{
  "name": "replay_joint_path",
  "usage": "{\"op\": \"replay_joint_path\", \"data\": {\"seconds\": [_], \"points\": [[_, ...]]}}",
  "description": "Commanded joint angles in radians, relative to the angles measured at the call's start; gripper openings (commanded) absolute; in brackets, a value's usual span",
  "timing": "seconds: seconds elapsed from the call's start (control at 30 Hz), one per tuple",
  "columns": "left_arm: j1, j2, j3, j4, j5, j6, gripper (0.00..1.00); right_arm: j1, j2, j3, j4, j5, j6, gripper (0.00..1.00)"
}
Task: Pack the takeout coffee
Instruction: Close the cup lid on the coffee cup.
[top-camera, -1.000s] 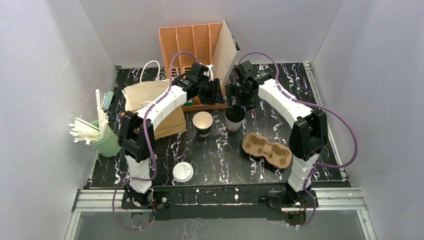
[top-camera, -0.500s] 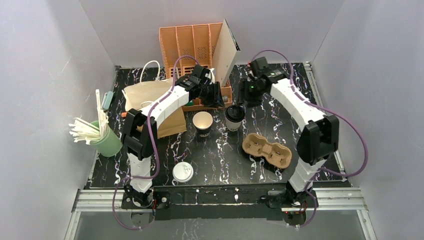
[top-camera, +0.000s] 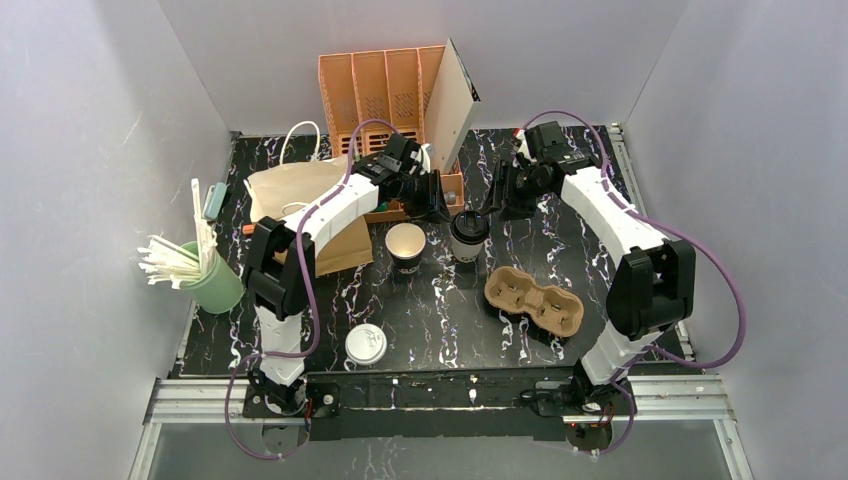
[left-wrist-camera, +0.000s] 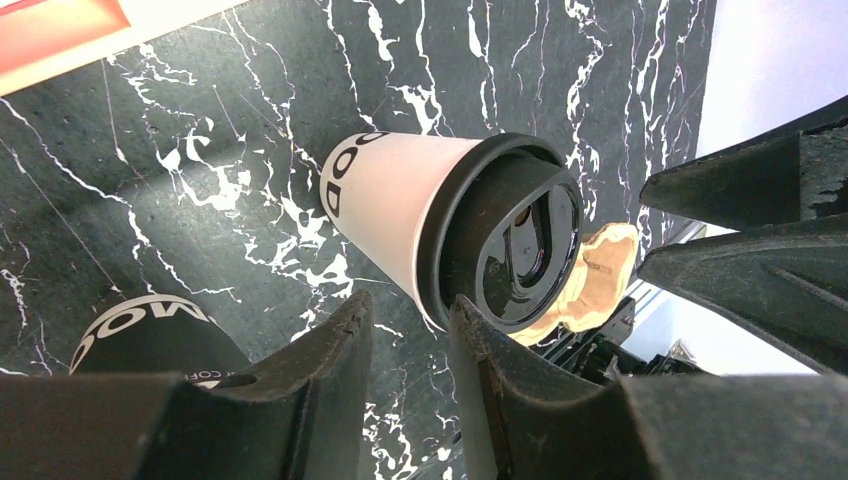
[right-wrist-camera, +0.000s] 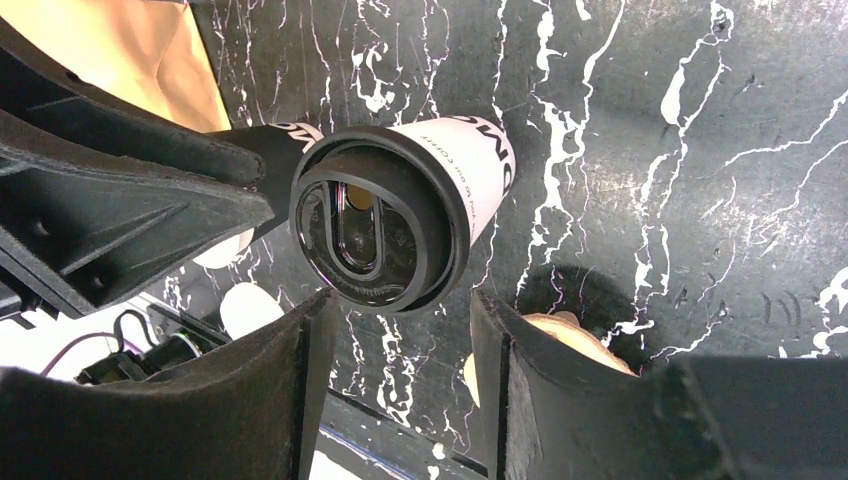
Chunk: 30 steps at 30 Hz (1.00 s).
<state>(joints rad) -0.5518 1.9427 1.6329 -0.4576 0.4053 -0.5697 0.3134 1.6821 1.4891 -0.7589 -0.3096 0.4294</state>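
the small white paper cup (top-camera: 467, 246), capped by its black round plastic lid (top-camera: 468, 226), stands on the black marbled table (top-camera: 440, 310) just above the middle of the top view. the left gripper (left-wrist-camera: 408, 310) hangs just left of it, fingers a narrow gap apart with nothing between them. the right gripper (right-wrist-camera: 402, 296) hangs just right of it, fingers wider apart and also empty.

the risk, as i judge it: a finger catching the lid rim high up would tip the light cup, or shove it into the open black paper cup (top-camera: 405, 248) just to its left. a hard squeeze on the thin wall could buckle it and pop the lid.

the cup's long axis runs vertical, lid up and base down. in the left wrist view the base lies toward the upper left and the lid toward the lower right.
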Motion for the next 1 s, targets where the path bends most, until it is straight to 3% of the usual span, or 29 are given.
{"op": "replay_joint_path", "data": {"seconds": [0.0, 0.5, 0.77, 0.97], "points": [[0.006, 0.006, -0.010, -0.020, 0.050, -0.005, 0.31, 0.019, -0.003, 0.043, 0.005, -0.008, -0.040, 0.59], [0.006, 0.036, 0.000, -0.010, 0.078, -0.010, 0.33, 0.089, 0.055, 0.080, -0.015, 0.034, -0.057, 0.57], [0.006, 0.035, -0.008, -0.010, 0.079, -0.006, 0.28, 0.109, 0.075, 0.084, -0.035, 0.053, -0.060, 0.54], [0.006, 0.036, -0.016, -0.010, 0.081, 0.001, 0.25, 0.111, 0.076, 0.083, -0.045, 0.066, -0.068, 0.61]]}}
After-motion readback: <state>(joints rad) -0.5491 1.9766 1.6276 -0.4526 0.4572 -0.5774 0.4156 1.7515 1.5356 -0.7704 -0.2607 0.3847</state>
